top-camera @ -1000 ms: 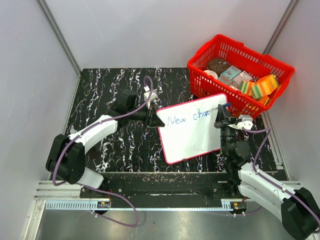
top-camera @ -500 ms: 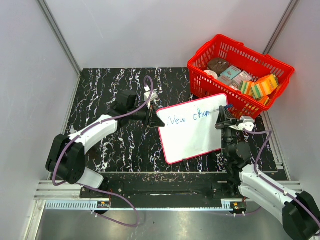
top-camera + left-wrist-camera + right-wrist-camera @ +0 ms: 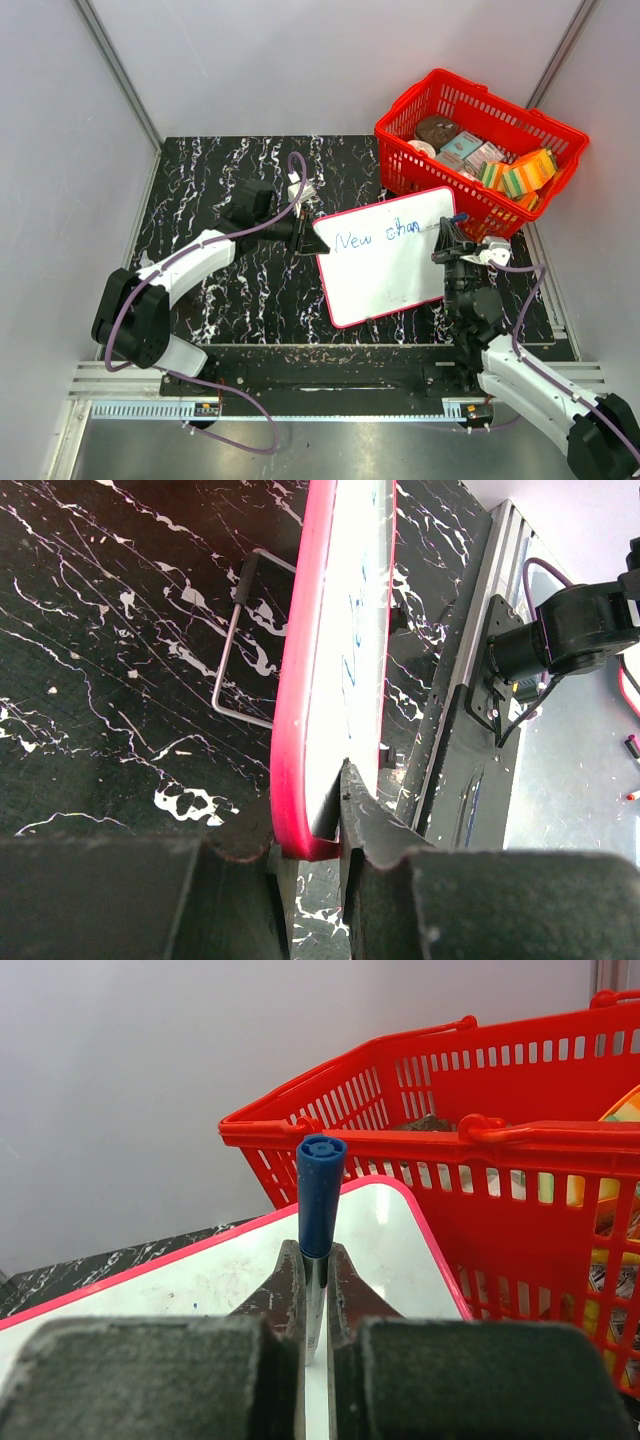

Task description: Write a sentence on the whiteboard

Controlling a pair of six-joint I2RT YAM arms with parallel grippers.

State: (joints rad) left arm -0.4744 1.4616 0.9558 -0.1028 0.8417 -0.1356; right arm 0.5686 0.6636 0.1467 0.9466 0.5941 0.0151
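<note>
Now the sentence (image 3: 375, 236), mid-frame, reads "New chan", a letter longer than a second ago. The whiteboard (image 3: 385, 285) sits mid-desk (image 3: 220, 180), its left corner pinched by the left claw (image 3: 305, 240). At its right edge the right claw (image 3: 447, 238) grips a blue marker (image 3: 320, 1195); most words remain unwritten.

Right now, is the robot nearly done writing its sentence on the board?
Not nearly. Done: the sentence reads only "New chan" in blue along the top of the whiteboard. In hand: the right gripper is shut on a blue marker near the board's right edge, and the left gripper clamps the left edge. Left: the remaining words; the lower part is blank.
</note>
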